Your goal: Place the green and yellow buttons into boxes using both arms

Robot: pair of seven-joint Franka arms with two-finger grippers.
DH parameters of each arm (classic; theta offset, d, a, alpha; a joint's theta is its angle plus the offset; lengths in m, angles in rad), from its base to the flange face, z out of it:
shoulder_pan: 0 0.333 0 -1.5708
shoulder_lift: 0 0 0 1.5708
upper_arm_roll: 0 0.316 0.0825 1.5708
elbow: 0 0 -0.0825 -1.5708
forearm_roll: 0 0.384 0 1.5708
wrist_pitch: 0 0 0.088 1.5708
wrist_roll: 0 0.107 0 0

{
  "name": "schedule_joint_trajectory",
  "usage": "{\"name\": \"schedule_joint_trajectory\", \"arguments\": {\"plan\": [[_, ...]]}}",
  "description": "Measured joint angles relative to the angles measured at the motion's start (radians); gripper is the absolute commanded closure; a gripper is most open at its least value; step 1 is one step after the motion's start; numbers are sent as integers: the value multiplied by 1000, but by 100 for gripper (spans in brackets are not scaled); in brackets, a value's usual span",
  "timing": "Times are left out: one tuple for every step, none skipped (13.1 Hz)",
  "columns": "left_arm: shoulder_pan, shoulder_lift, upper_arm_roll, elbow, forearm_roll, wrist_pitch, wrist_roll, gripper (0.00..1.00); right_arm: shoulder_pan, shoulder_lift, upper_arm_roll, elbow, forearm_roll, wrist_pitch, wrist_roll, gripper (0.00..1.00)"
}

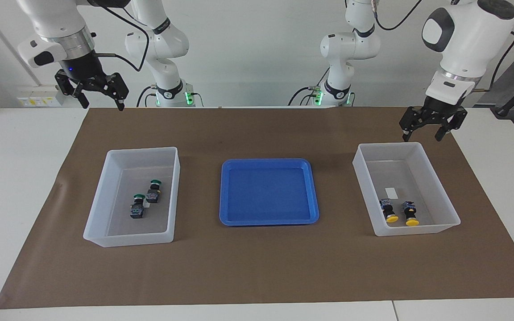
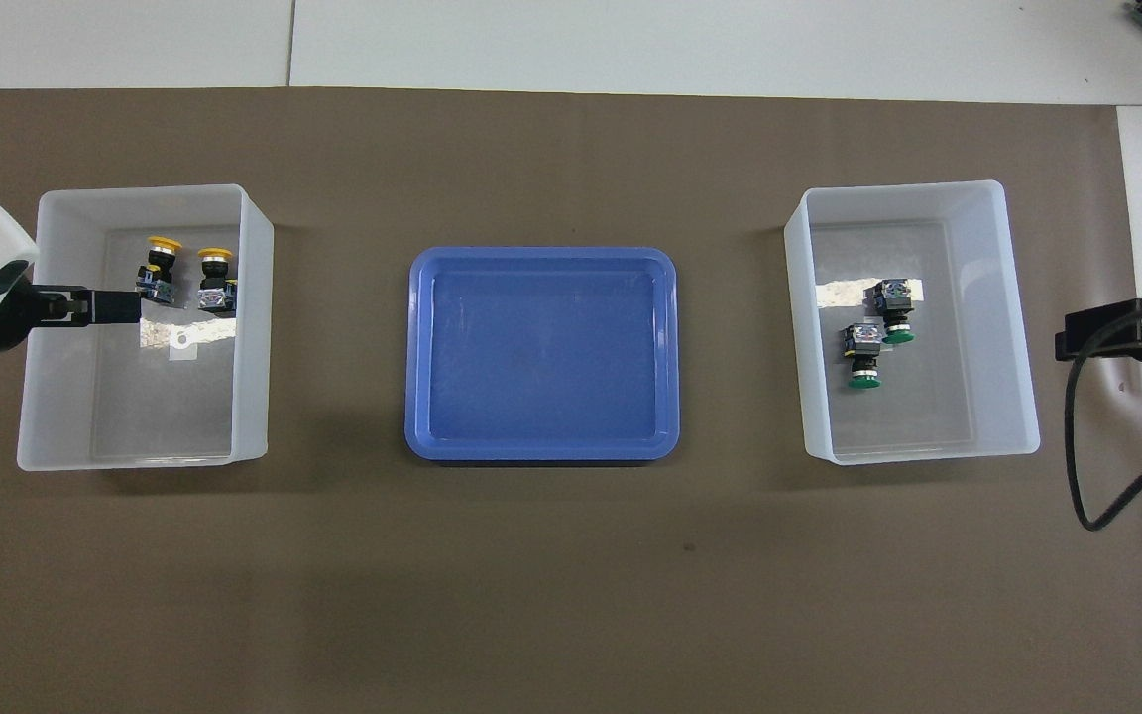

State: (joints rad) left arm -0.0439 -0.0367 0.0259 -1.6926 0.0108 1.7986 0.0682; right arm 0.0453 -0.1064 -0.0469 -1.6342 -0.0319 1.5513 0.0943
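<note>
Buttons sorted into two bins, both hands empty

Two yellow mushroom-cap buttons [image 1: 398, 212] are lying side by side in the translucent bin [image 1: 435, 229] at the left arm's end of the worktop [image 1: 257, 267]. Two green-cap buttons [image 1: 146, 199] are lying in the matching bin [image 1: 125, 240] at the right arm's end. A blue tray [image 1: 269, 220] is sitting between the bins. The left hand [image 1: 421, 134] is hanging open above its bin's robot-side rim; the right hand [image 1: 101, 103] is waiting open over the mat's edge

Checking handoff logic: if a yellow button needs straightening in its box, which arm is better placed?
Left. The left gripper hangs open, raised by the box holding both yellow buttons. The right gripper waits at the other end.
</note>
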Motion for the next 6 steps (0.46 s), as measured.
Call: {"name": "schedule_joint_trajectory", "arguments": {"plan": [[0, 11, -1, 31, 0, -40, 0, 0, 0, 0, 0, 0, 0, 0, 0, 0], [0, 14, -3, 44, 0, -80, 0, 0, 0, 0, 0, 0, 0, -1, 0, 0], [0, 14, -4, 45, 0, -107, 0, 0, 0, 0, 0, 0, 0, -1, 0, 0], [0, 14, -4, 44, 0, -116, 0, 0, 0, 0, 0, 0, 0, -1, 0, 0], [0, 14, -4, 43, 0, -120, 0, 0, 0, 0, 0, 0, 0, -1, 0, 0], [0, 14, -5, 43, 0, -122, 0, 0, 0, 0, 0, 0, 0, -1, 0, 0]]}}
